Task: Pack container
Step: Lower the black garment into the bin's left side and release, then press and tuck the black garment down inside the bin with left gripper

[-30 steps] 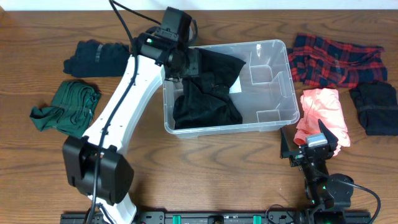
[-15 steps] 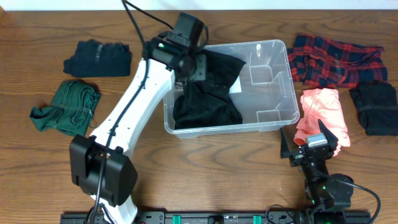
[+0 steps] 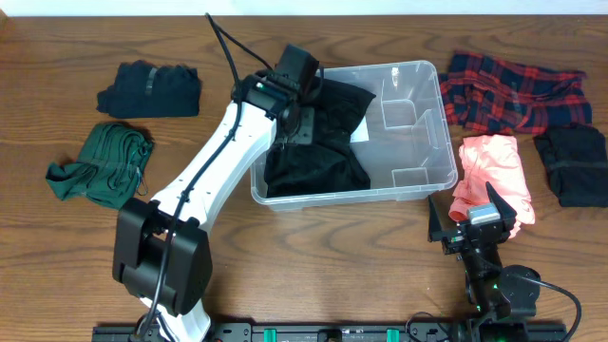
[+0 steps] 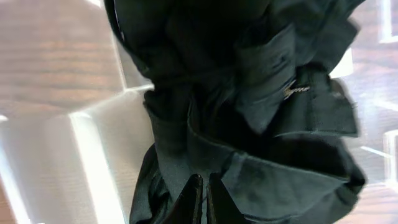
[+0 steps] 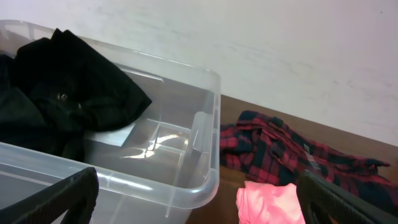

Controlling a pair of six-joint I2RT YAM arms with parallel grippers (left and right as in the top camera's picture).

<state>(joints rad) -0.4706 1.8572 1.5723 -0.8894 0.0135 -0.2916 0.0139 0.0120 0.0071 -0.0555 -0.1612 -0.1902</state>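
Hovering over black garment (image 3: 328, 166) in container (image 3: 425, 152), left jaws together, right jaws apart, plaid shirt (image 3: 513, 90) beside container

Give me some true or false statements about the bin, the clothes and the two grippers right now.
1. The black garment lies inside the bin. True.
2. The plaid shirt is in the bin. False: it lies on the table, right of the bin.
3. The right gripper is open. True.
4. The left gripper is over the green garment. False: it is over the black garment in the bin.
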